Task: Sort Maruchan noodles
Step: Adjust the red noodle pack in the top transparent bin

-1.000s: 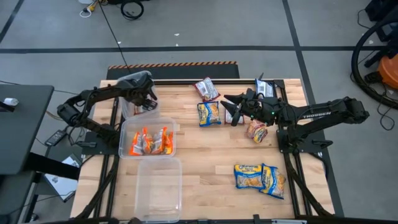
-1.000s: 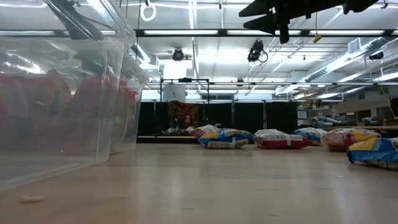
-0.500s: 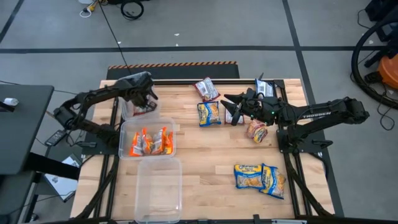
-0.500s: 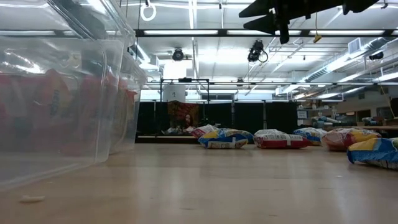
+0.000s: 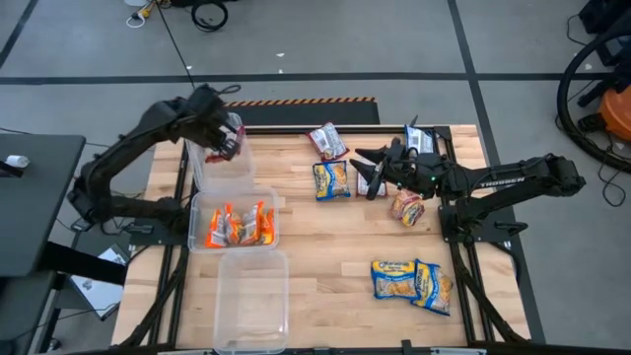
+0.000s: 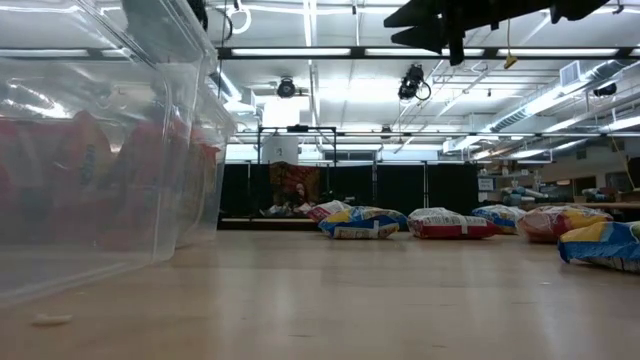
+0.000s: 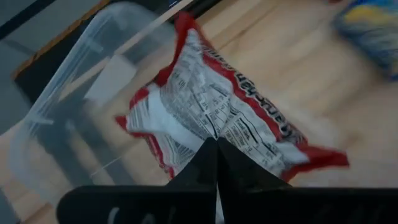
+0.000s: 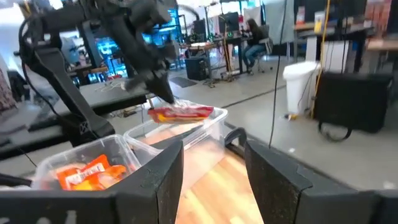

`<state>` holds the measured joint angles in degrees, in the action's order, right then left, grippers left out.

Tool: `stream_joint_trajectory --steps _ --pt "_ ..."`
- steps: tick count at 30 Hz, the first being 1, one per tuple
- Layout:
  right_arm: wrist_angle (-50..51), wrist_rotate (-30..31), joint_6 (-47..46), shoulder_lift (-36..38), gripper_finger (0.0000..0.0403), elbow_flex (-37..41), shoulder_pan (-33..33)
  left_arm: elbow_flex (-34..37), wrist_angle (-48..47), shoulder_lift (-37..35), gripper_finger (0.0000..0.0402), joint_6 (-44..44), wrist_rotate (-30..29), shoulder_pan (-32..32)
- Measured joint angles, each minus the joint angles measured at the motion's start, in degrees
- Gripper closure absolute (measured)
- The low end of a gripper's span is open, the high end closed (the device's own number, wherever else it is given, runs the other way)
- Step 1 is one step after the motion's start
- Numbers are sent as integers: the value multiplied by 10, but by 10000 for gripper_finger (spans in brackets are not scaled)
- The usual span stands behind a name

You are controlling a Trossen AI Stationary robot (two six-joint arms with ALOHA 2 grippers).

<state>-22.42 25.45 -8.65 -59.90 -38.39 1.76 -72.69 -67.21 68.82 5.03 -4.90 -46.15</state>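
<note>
My left gripper (image 5: 226,136) hangs above the far clear bin (image 5: 219,168) at the table's far left, shut on a red-and-white noodle packet (image 7: 211,115), which also shows in the right wrist view (image 8: 181,113). My right gripper (image 5: 366,175) hovers open and level over the far middle of the table with nothing between its fingers (image 8: 163,177). Loose packets lie flat on the wood: a blue-and-yellow one (image 5: 332,179), a red-silver one (image 5: 328,140), a red one (image 5: 407,207), and two blue-and-yellow ones (image 5: 411,281) near the right. My left gripper pinches the packet between its two shut fingers, at the packet's long edge near the middle (image 7: 214,142), printed back side up. The fingers slant down from above. The packet is lifted clear over the far bin and sits tilted past the fingertips.
The middle clear bin (image 5: 197,212) holds several orange packets (image 5: 237,225). The near clear bin (image 5: 251,301) stands next to it at the table's near left. Another packet (image 5: 422,140) lies beside the right arm at the far right. Bare wood lies in the table's middle.
My left gripper has risen out of the far bin and moved a little toward the table's far edge, tipping as it went. The red-and-white packet has come up with it and now hangs clear above the bin. My right gripper has kept still.
</note>
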Motion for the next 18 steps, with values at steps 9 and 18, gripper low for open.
stream_joint_trajectory --steps 9,18 --pt "-185 -49 173 -102 210 -17 11 -132 -17 -4 401 34 117 75" --pt "-50 -73 263 -232 165 -233 -3 -136 179 -3 401 113 282 164"
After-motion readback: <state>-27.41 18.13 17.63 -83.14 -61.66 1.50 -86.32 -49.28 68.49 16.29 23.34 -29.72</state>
